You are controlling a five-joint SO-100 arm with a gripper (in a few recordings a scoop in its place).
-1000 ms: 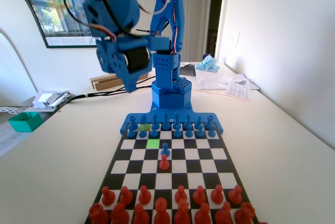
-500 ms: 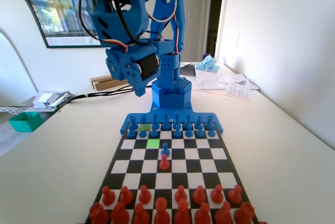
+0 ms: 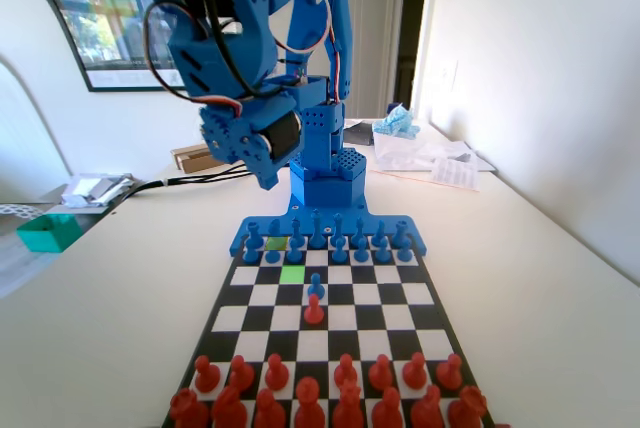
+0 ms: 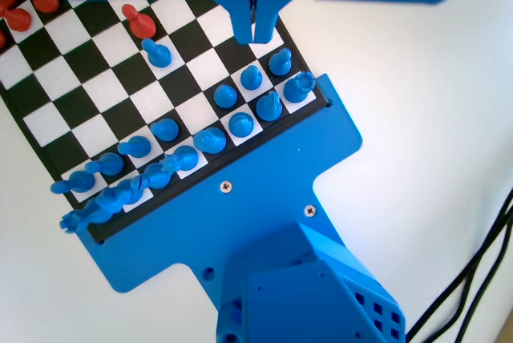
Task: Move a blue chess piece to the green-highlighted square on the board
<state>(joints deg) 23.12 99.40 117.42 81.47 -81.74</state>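
Observation:
The board (image 3: pixel 250 293) lies in front of the blue arm in the fixed view. Its green-highlighted square (image 3: pixel 292 274) is bare, one row in front of the blue pawn row (image 3: pixel 340 249). A duller olive square (image 3: pixel 277 243) shows behind those pawns, just left of it. My gripper (image 3: pixel 267 176) hangs high above the board's far left corner. In the wrist view the gripper (image 4: pixel 255 34) has its jaws pressed together with nothing between them, over the squares in front of the blue pawns (image 4: pixel 252 77) at the row's right end.
One blue pawn (image 3: pixel 316 288) stands advanced mid-board, facing a red pawn (image 3: pixel 314 310); the wrist view also shows this blue pawn (image 4: pixel 159 53) and red pawn (image 4: pixel 138 18). Red pieces (image 3: pixel 307 393) fill the near rows. A teal box (image 3: pixel 48 232) sits far left, papers (image 3: pixel 440 163) back right.
The gripper has swung right and come down a little toward the board's far left corner. No piece has moved.

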